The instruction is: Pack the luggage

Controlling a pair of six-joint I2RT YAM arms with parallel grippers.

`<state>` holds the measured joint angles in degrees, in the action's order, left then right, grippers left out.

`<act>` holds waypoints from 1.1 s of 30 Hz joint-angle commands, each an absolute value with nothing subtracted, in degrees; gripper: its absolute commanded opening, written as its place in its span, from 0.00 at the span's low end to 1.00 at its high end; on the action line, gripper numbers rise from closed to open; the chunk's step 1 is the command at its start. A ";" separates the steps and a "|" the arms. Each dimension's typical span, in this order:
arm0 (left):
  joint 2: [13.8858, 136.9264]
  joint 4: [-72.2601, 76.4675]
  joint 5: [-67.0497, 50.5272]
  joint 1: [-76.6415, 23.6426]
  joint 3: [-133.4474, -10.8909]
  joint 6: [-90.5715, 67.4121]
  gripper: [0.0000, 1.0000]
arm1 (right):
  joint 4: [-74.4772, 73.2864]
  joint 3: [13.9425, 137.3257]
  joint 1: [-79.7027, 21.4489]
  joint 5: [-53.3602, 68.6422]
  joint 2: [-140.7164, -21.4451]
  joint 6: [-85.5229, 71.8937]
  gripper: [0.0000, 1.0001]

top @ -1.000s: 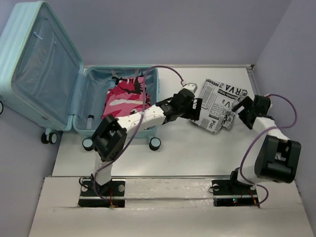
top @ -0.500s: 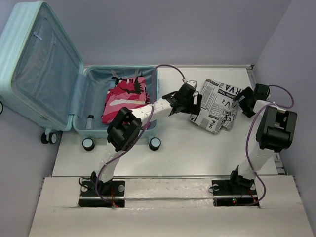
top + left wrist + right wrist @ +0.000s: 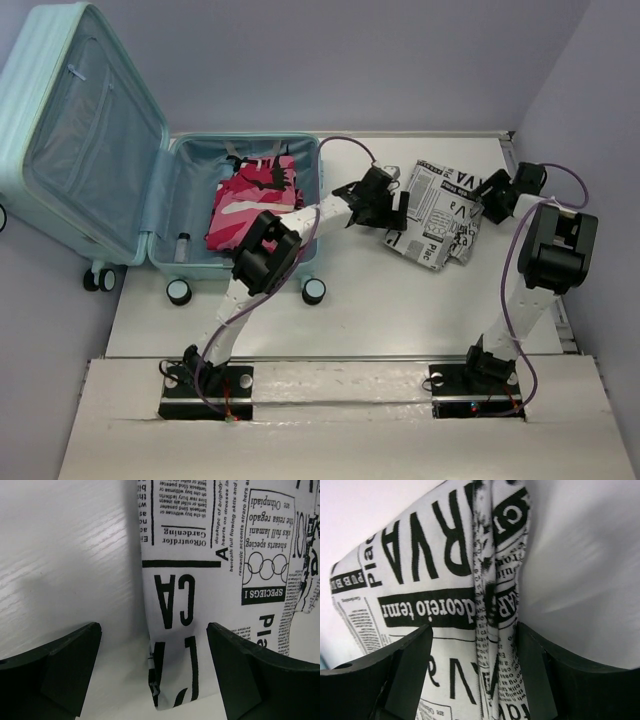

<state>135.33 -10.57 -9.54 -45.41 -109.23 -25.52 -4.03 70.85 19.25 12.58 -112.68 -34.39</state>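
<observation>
**Position of jaws.** The left jaws are spread wide over the left edge of the folded white cloth with black newspaper print (image 3: 445, 215). In the left wrist view a corner of the cloth (image 3: 195, 560) lies in the gap between the two fingers (image 3: 65, 670), and neither is closed on it. The right jaws are also spread wide at the cloth's right edge. In the right wrist view a bunched fold of the cloth (image 3: 420, 565) runs between the fingers (image 3: 540, 680). Nothing is gripped, and contact cannot be confirmed.

**Task item.** The large pale aqua-blue hard-shell luggage (image 3: 185, 195) lies open at the far left of the white surface (image 3: 380, 310). It is to the left of the left jaws and apart from them, and well apart from the right jaws. Its ribbed lid (image 3: 85, 130) stands up and leans to the left, past the surface's left edge.

**Edges and room.** A strip of surface separates the luggage's right wall from the cloth, and the left arm crosses it. The cloth's right edge is near the right-hand wall. The black-and-white caster wheels (image 3: 314, 291) face the near side.

**Contents.** The lower shell holds a folded pink, red and white patterned garment (image 3: 255, 200) on its right side. A small clear bottle (image 3: 182, 245) lies at its near left corner.
</observation>
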 commanded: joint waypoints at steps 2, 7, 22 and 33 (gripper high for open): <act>135.35 -10.81 -12.66 -45.44 -112.68 -26.28 0.99 | -5.63 71.90 19.60 23.90 -118.39 -35.42 0.71; 135.88 -10.29 -14.67 -44.91 -111.71 -27.24 0.98 | -1.77 69.35 19.60 27.76 -118.12 -37.87 0.50; 138.08 -3.09 -17.40 -44.91 -106.09 -33.92 0.86 | 2.46 67.41 19.60 33.04 -120.23 -39.11 0.75; 137.64 3.77 -18.02 -44.91 -102.49 -37.00 0.40 | 4.83 67.50 18.46 37.09 -121.12 -39.20 0.19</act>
